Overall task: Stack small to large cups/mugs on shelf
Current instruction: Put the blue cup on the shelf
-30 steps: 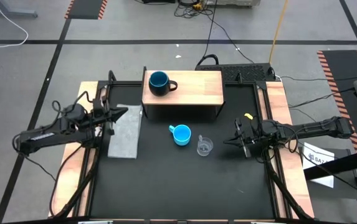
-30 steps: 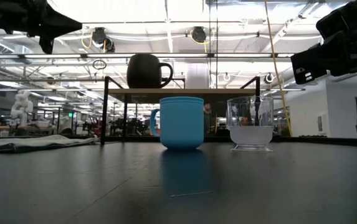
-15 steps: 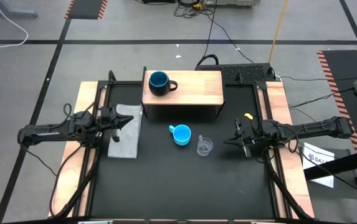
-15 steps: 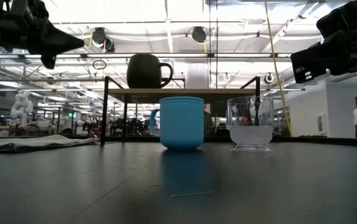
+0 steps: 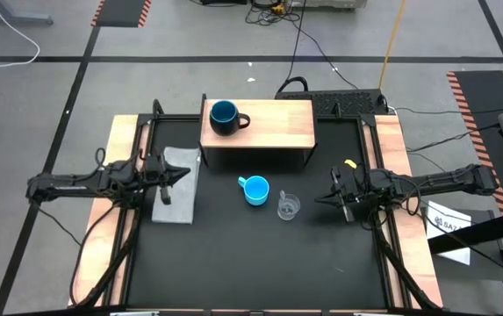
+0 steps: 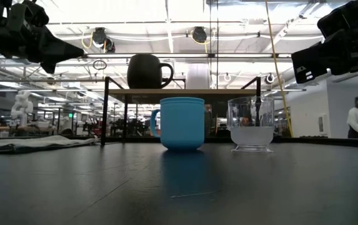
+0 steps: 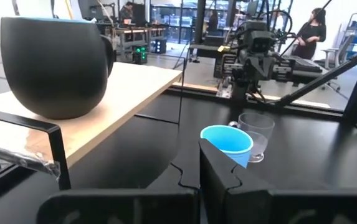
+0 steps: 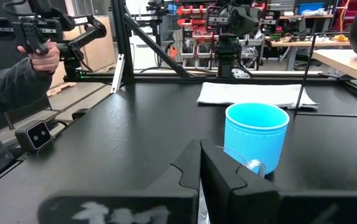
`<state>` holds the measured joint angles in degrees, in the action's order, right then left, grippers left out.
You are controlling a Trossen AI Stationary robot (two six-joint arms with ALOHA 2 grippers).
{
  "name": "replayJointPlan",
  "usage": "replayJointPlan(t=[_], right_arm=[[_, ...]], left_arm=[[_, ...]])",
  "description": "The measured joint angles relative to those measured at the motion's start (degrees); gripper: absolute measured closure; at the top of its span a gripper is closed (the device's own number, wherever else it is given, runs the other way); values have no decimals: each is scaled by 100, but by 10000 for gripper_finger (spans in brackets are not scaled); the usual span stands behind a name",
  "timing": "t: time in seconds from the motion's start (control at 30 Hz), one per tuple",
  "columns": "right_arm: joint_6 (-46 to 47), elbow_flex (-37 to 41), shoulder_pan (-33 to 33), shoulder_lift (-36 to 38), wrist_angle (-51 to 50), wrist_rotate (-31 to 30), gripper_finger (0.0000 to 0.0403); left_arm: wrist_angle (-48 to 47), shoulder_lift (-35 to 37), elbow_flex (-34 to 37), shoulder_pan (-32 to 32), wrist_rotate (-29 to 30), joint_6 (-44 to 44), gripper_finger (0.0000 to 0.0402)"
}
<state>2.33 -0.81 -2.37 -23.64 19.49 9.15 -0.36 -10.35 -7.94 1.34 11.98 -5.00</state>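
The navy mug (image 5: 223, 117) stands upright on the left end of the wooden shelf (image 5: 269, 125) at the table's far side. The light-blue cup (image 5: 255, 189) and the small clear cup (image 5: 288, 206) stand on the black table in front of the shelf, close together. My left gripper (image 5: 183, 173) is shut and empty, in the air above the grey cloth, left of the cups. In the left wrist view (image 7: 200, 180) it points toward the cups, with the mug (image 7: 53, 65) close by. My right gripper (image 5: 319, 201) is shut and empty, just right of the clear cup.
A grey cloth (image 5: 175, 186) lies flat on the table's left side under my left gripper. The shelf's dark legs (image 6: 105, 109) stand behind the cups. A person (image 8: 10, 93) stands beyond the table's near edge. The table's near half is bare black surface (image 5: 251, 263).
My left gripper has gone toward the table's near edge and down, staying shut over the grey cloth. The cups and the mug have stayed where they were.
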Motion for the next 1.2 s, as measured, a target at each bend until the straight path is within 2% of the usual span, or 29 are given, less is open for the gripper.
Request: replayJointPlan(t=[0.4,1.2], right_arm=[[2,-1,1,0,0,-2,403],[4,1,1,0,-4,-2,403]], left_arm=[[8,0,90,-223,211,4,402],[42,-2,90,-310,110,130,401]])
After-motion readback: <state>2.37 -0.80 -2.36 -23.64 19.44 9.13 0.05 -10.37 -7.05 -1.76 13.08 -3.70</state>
